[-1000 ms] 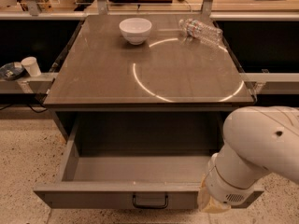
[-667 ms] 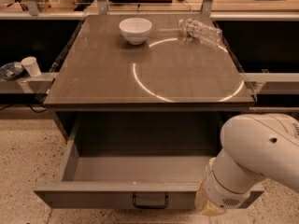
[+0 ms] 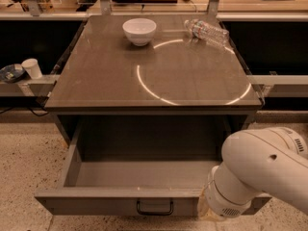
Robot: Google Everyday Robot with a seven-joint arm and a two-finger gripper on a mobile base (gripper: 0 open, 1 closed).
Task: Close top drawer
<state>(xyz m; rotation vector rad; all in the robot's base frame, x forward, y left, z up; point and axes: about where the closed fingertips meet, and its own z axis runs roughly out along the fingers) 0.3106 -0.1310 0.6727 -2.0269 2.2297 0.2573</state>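
Note:
The top drawer [image 3: 144, 174] is a wide grey metal drawer pulled out from under the table. It stands open and nothing shows inside it. Its flat front [image 3: 96, 205] has a small dark bar handle [image 3: 154, 207] at the centre. My white arm [image 3: 262, 172] comes in from the lower right and covers the right end of the drawer front. My gripper [image 3: 208, 211] is at the arm's lower end, against the drawer front to the right of the handle, mostly hidden by the wrist.
The brown table top [image 3: 110, 76] above the drawer carries a white bowl [image 3: 139, 31] and a clear plastic bottle [image 3: 208, 32] lying on its side. A white cup [image 3: 32, 68] stands on the left rail. Speckled floor [image 3: 24, 167] lies to the left.
My arm has shifted a little to the left and down along the drawer front. The drawer looks as far open as before.

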